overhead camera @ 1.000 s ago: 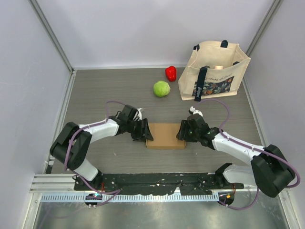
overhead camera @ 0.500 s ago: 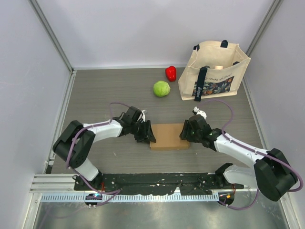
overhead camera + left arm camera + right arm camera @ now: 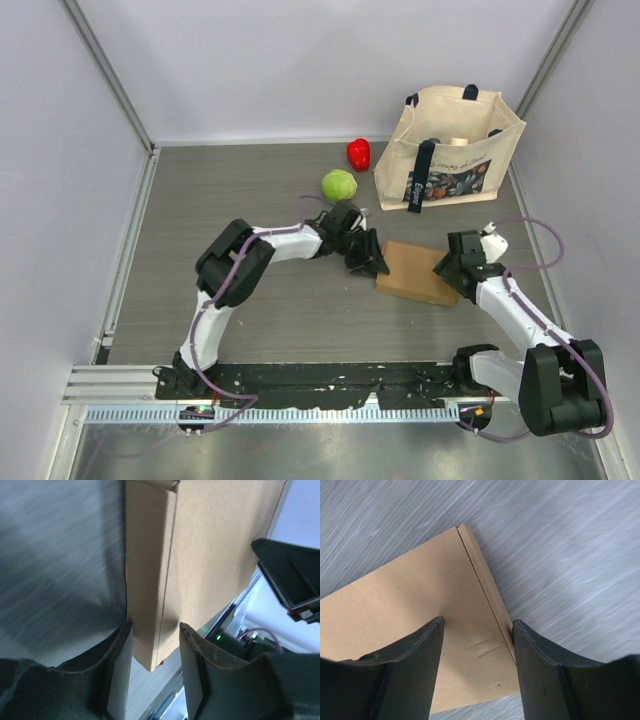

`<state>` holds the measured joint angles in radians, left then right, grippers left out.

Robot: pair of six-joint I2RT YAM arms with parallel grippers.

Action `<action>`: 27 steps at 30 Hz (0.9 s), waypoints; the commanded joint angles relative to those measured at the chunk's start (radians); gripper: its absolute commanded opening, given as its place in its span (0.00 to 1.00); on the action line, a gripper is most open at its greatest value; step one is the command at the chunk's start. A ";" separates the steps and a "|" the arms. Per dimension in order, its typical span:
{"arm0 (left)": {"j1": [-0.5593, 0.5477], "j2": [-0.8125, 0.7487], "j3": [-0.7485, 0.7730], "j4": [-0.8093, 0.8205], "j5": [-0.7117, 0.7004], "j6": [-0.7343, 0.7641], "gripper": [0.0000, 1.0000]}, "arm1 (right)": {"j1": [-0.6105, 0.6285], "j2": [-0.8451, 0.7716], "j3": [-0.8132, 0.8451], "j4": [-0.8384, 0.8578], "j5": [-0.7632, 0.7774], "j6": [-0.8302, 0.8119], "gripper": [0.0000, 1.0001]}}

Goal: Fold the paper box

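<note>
**Box held at its left end, right fingers gripping its other end**

The paper box (image 3: pixel 415 270) lies closed and flat on the table (image 3: pixel 250 200), right of centre and on the near side of the tote bag (image 3: pixel 450 150). It sits skewed, its left end farther back than its right end.

The left gripper (image 3: pixel 372 262) meets the box at its left end. In the left wrist view, the narrow side wall of the box (image 3: pixel 215 545) runs down between the two fingers (image 3: pixel 192 670). Both tips touch it, one on each side of the lower corner, so the left gripper (image 3: pixel 155 626) pinches the box there, about half closed.

The right gripper (image 3: pixel 458 275) is at the right end of the box. From its wrist camera, the right gripper (image 3: pixel 478 621) stands part open and grips the box between its fingers. One finger (image 3: pixel 410 670) is over the box's top panel (image 3: pixel 395 615), its tip at the surface. The other is just outside the right edge, above bare table.

A green round vegetable (image 3: pixel 339 185) and a red pepper (image 3: pixel 358 153) lie farther back, left of the bag and well apart from the box.
</note>
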<state>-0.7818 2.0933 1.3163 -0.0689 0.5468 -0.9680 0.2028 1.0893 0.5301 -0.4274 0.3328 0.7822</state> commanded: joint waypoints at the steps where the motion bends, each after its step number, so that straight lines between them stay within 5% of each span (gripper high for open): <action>1: -0.117 0.143 0.219 0.156 0.114 -0.126 0.43 | -0.110 -0.005 0.057 0.009 -0.089 0.006 0.59; 8: -0.195 0.336 0.484 0.166 0.150 -0.221 0.42 | -0.383 0.118 0.133 0.006 -0.103 -0.101 0.58; 16: -0.231 0.482 0.710 0.136 0.173 -0.279 0.42 | -0.444 0.291 0.261 0.032 0.006 -0.179 0.61; 27: -0.228 0.467 0.699 0.107 0.153 -0.250 0.53 | -0.470 0.337 0.280 0.073 0.089 -0.198 0.68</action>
<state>-0.9749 2.5748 1.9800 -0.0265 0.7006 -1.2346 -0.2810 1.4101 0.7967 -0.2989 0.4873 0.5617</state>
